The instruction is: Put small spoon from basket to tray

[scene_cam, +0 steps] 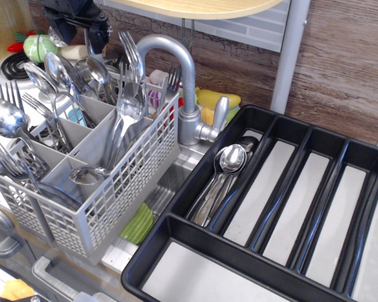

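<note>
Your pincer (96, 39) hangs at the top left of the view, above the back compartments of the basket (123, 195). Only its dark body and lower tips show, cut off by the frame edge, and you cannot tell whether it is released or clenched on anything; cutlery heads crowd right beneath it.

The light grey basket sits at the left, its grid-slotted wall facing you. Its square compartments bristle with spoons (58, 75) and forks (131, 51), most standing bowl or tines up. A wide-bowled spoon (6, 118) leans out over the left rim, and another spoon (88, 175) lies bowl-down against the front divider. Which of these is the small spoon you cannot pick out with certainty: several slimmer ones stand in the rear compartments near the pincer, packed close and overlapping.

The black tray (176, 248) fills the right and lower part of the view, tilted toward you, its long parallel compartments showing pale grey bottoms. The leftmost long compartment already holds a few small spoons (230, 162), lying together with bowls toward the far end and handles running down toward you. The other compartments show only their bottoms.

Between basket and tray stands a grey toy faucet (183, 82) over a small steel sink (173, 179), with a green sponge-like item (137, 225) at the sink's near edge. Yellow and green toy pieces (215, 100) rest behind the faucet against the wood-patterned wall.
</note>
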Tool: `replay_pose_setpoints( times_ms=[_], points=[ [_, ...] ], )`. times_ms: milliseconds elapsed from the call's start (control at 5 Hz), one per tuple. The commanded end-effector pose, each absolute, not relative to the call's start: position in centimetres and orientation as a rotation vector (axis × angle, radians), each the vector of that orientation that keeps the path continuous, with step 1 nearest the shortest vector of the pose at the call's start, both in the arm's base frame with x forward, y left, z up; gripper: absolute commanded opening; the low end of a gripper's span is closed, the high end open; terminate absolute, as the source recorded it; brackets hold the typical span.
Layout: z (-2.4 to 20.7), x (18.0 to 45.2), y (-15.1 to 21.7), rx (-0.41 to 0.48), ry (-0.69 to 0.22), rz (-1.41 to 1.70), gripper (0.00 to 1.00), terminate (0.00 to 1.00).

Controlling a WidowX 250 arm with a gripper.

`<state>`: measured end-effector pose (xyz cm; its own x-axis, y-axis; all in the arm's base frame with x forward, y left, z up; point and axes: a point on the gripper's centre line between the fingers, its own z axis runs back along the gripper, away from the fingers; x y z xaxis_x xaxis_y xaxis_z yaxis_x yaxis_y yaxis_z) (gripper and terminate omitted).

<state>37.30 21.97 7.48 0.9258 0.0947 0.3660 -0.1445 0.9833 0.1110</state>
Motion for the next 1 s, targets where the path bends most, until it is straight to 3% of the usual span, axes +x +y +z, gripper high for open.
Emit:
replay_pose_setpoints(
  times_ms=[0,400,800],
  points=[
    [7.5,37.3,22.0,0.137,-0.368,0.123,1.00,0.00],
    [4.9,37.1,22.8,0.042,-0.375,0.235,1.00,0.00],
    [3.8,37.7,23.1,0.033,-0.412,0.256,1.00,0.00]
  ],
)
